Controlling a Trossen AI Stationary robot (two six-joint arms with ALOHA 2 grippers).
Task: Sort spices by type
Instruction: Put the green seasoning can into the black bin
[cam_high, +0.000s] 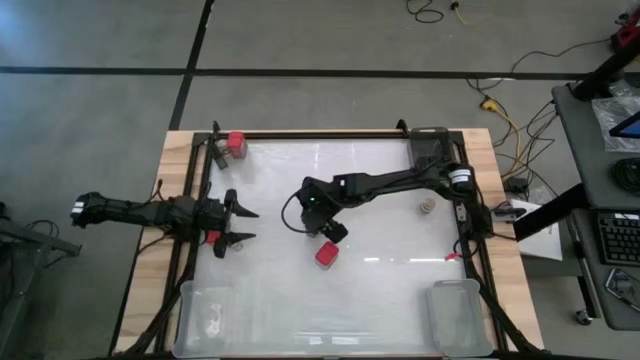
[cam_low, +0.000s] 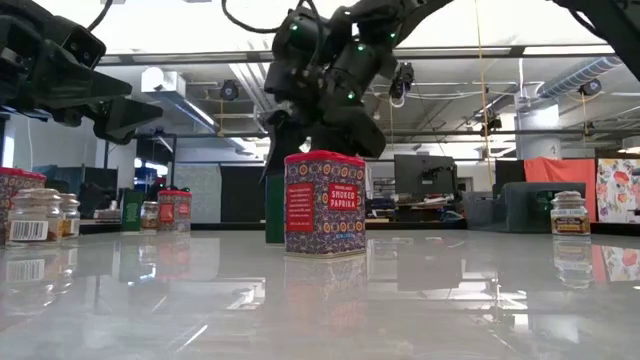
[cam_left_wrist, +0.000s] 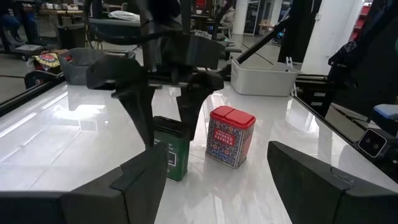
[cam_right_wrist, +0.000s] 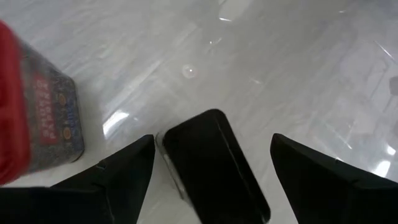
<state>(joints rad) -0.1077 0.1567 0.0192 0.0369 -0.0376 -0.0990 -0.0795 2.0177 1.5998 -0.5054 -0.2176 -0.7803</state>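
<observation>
A dark green tin with a black lid (cam_right_wrist: 214, 162) stands upright on the table. My right gripper (cam_right_wrist: 211, 142) hangs above it, pointing down, open, with a finger on either side and a gap showing at each. In the left wrist view the same tin (cam_left_wrist: 169, 157) stands beside a red-topped paprika tin (cam_left_wrist: 230, 137), which is also upright (cam_high: 327, 255). My left gripper (cam_high: 240, 225) is open, level above the table's left part, facing both tins. A red-topped tin (cam_high: 236, 143) stands at the far left corner and a round jar (cam_high: 427, 207) on the right.
Two clear bins sit at the near edge, left (cam_high: 215, 315) and right (cam_high: 460, 315), and a dark bin (cam_high: 430, 145) at the far right corner. The low view shows more jars and red tins (cam_low: 35, 215) at the left and one jar (cam_low: 570, 212) at the right.
</observation>
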